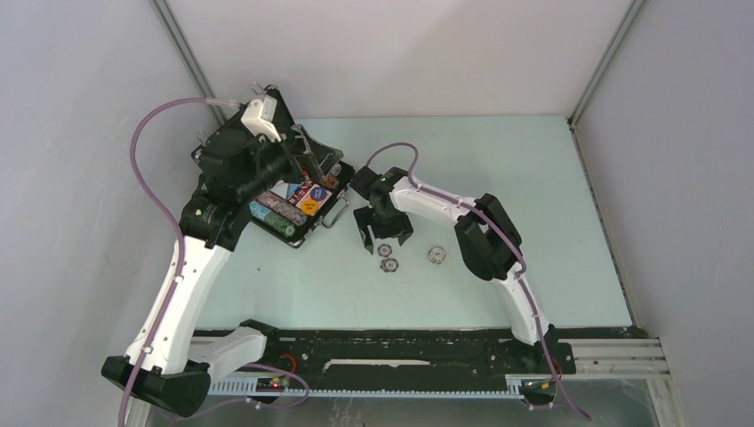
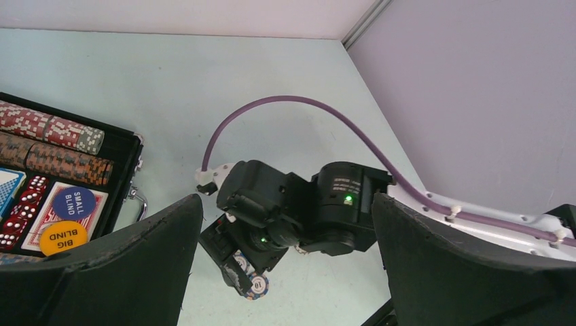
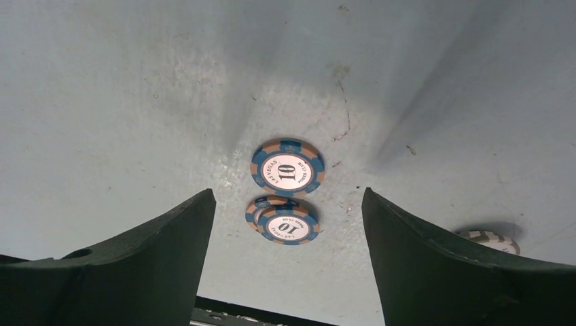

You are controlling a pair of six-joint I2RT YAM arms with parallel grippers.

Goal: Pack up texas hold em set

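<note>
The black case lies open at the left of the table, and rows of poker chips, red dice, a blue round button and a yellow button fill it. My left gripper hovers open over the case, holding nothing. To the right of the case my right gripper stands open just above the table. A blue-and-tan "10" chip and a small stack of the same chips lie flat beneath it, untouched by either finger.
A pale chip lies alone on the table right of the right gripper, and its edge shows as the pale chip in the right wrist view. White walls close in the table at the back and on both sides.
</note>
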